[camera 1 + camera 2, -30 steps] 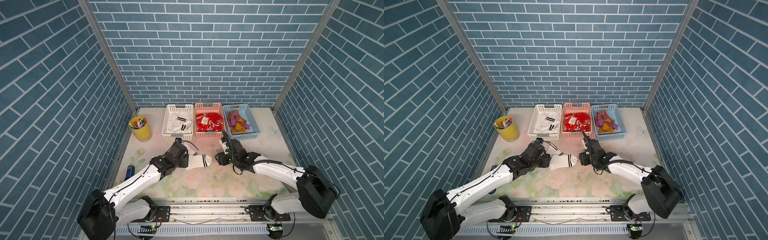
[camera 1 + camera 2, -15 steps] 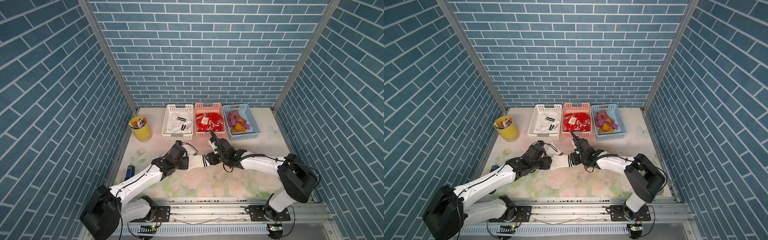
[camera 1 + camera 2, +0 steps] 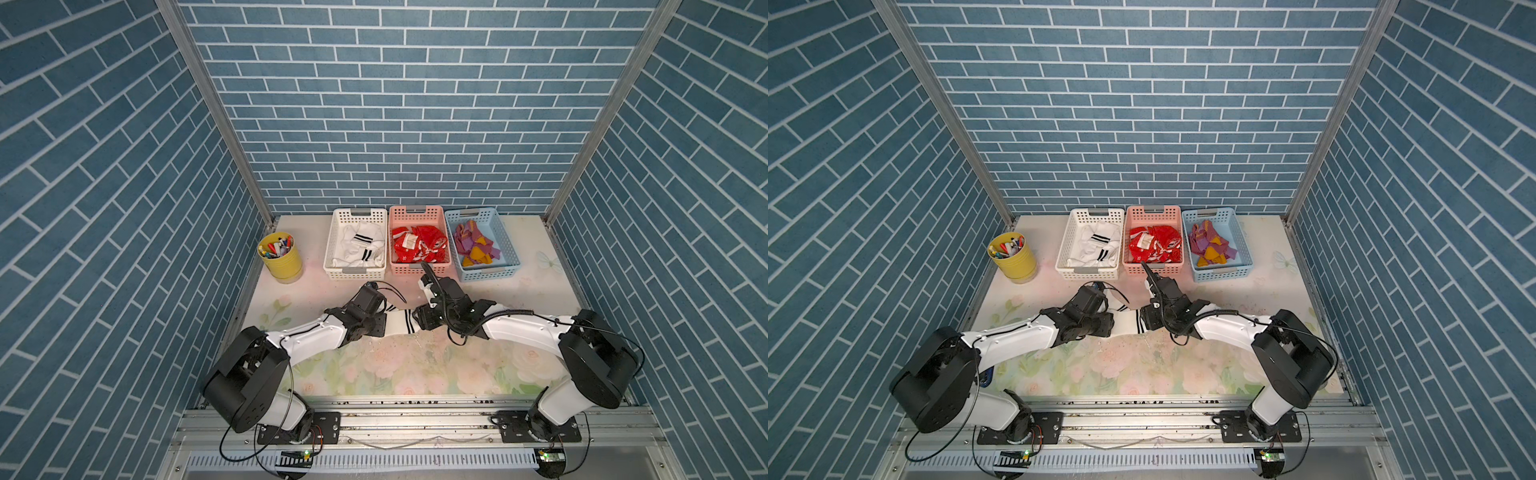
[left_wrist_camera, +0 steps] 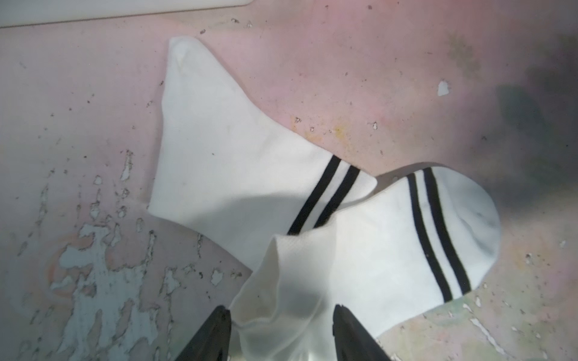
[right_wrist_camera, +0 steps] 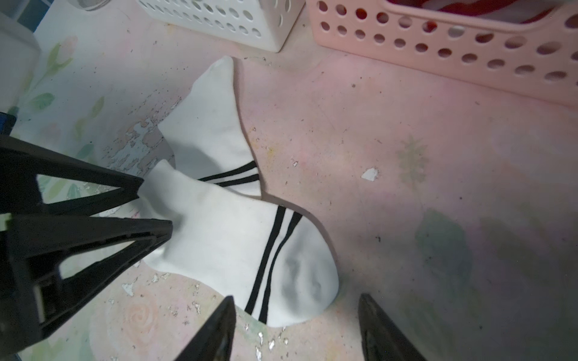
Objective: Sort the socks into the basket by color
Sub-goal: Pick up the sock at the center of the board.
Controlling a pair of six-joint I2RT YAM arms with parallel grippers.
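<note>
Two white socks with black bands lie overlapping on the table between my arms. The upper sock (image 4: 375, 243) (image 5: 234, 243) shows in both top views (image 3: 399, 325) (image 3: 1128, 325). It covers part of the lower sock (image 4: 219, 140) (image 5: 209, 125). My left gripper (image 4: 281, 309) (image 3: 383, 326) is open, its fingers on either side of the upper sock's bunched cuff. My right gripper (image 5: 297, 312) (image 3: 417, 321) is open at that sock's toe, with the toe just ahead of its fingertips. At the back, a white basket (image 3: 337, 232) holds white socks, a pink basket (image 3: 419, 212) red ones and a blue basket (image 3: 509, 241) purple and mustard ones.
A yellow cup of pens (image 3: 281, 257) stands at the back left, beside the white basket. A small blue object (image 3: 988, 376) lies at the table's left edge. The brick-patterned walls close in on three sides, and the table's floral surface is chipped.
My right arm has swung left until its gripper reached the sock's toe. My left gripper's fingers have narrowed around the cuff.
</note>
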